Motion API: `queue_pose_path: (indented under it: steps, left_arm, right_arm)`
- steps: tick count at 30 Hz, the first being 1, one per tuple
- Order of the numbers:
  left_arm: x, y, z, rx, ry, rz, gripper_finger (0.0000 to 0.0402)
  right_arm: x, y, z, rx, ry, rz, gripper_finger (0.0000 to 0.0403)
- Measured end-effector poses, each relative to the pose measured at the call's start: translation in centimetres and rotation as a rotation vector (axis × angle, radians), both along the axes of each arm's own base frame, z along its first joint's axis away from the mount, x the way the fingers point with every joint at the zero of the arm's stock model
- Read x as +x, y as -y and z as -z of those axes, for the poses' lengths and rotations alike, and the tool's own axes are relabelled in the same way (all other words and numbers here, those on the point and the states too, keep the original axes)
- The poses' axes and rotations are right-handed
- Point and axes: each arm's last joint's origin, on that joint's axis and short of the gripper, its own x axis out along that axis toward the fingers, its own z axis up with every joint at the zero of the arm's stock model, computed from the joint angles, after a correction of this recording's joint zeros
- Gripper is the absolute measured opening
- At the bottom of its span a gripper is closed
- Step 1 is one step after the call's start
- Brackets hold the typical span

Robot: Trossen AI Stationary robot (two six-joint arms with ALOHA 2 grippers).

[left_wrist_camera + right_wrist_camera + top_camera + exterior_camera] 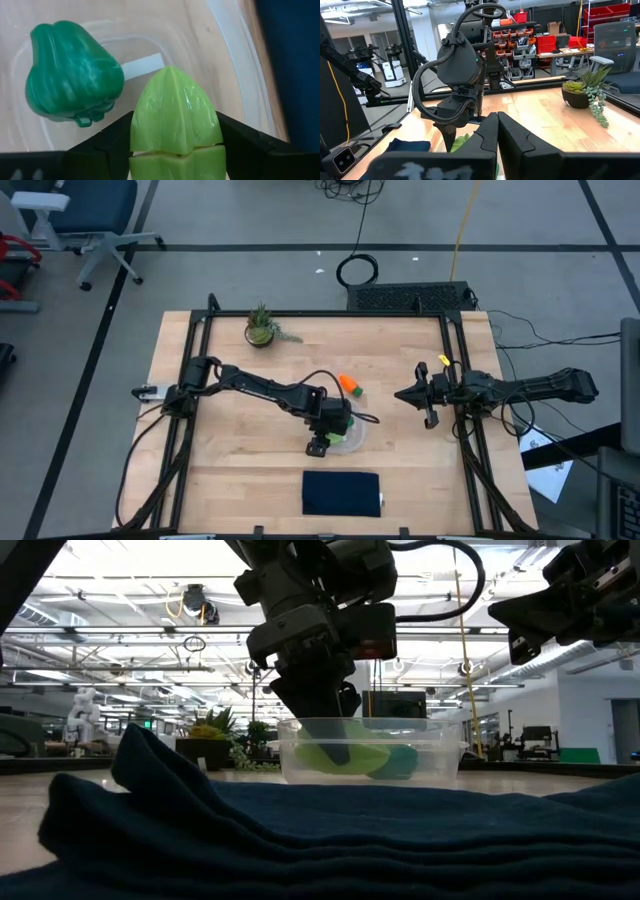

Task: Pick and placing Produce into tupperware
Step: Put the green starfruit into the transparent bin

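Note:
The clear tupperware (352,436) sits near the table's middle. My left gripper (323,438) reaches down into it, part open around the light-green leafy piece (175,117). The dark green rounded lump (70,75) rests on the container's floor beside that piece, and both show through the clear wall in the low view, leafy piece (340,756) and lump (402,762). The orange carrot (350,385) lies on the wood just beyond the tupperware. My right gripper (412,395) hovers shut to the right, away from everything. My left gripper has the leafy piece between its two fingers (107,145), one on each side edge of its wider part (137,137). The fingers come from above, pointing down into the tupperware. The piece's pointed end (172,75) sticks out past them, low inside the container.
A dark navy pad (342,492) lies near the table's near edge, in front of the tupperware. A small potted spiky plant (260,328) stands near the far edge. Bare wood lies to the left and between the tupperware and my right gripper.

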Motion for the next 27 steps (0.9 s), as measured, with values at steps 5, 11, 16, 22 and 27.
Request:
queue_pose_path:
  steps: [5, 11, 16, 22, 27]
  left_arm:
    - [0.4, 0.0, 1.2, -0.001, -0.002, -0.001, 0.0246]
    - [0.7, 0.0, 1.9, -0.003, -0.006, 0.001, 0.0246]
    - [0.7, 0.0, 1.9, -0.006, -0.008, -0.005, 0.0246]
    - [0.7, 0.0, 2.0, -0.009, -0.011, -0.005, 0.0246]
    - [0.6, 0.0, 2.1, -0.01, -0.014, -0.007, 0.0247]
  right_arm:
    - [0.0, 0.0, 0.0, 0.0, 0.0, 0.0, 0.0]
    - [0.0, 0.0, 0.1, -0.001, -0.014, 0.0, 0.0]
    - [0.0, 0.0, 0.2, -0.008, -0.017, 0.001, 0.0]
    - [0.0, 0.0, 0.2, -0.009, -0.017, 0.001, 0.0]
    - [0.0, 0.0, 0.2, -0.009, -0.017, 0.001, 0.0]
